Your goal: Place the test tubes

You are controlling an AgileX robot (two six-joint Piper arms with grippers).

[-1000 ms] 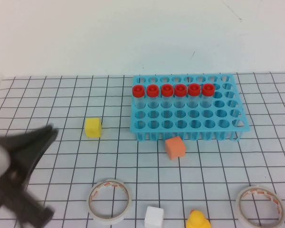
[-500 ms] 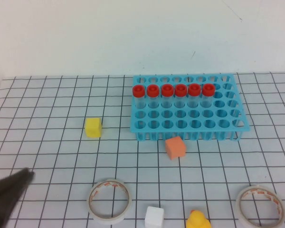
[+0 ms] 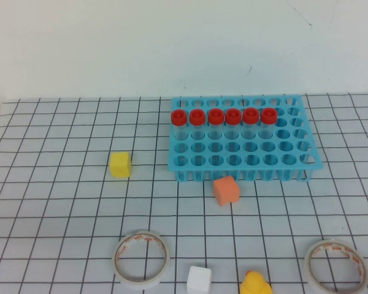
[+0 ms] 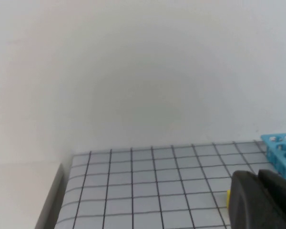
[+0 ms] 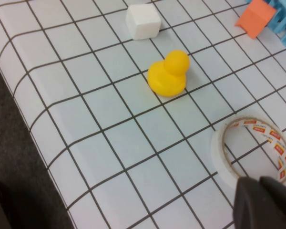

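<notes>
Left claw (image 4: 259, 193): closed, empty, raised over the left part of the table (image 4: 133, 191). Right claw (image 5: 260, 202): closed, empty, raised near a tape roll (image 5: 219, 151) and a duck (image 5: 168, 76). Test tubes (image 3: 224, 116): six, red-capped, upright in one row of the blue rack (image 3: 245, 174), second from back.

Test tubes (image 3: 224, 116) stand in the rack (image 3: 245, 161), a cube (image 3: 226, 190) just before it.
</notes>
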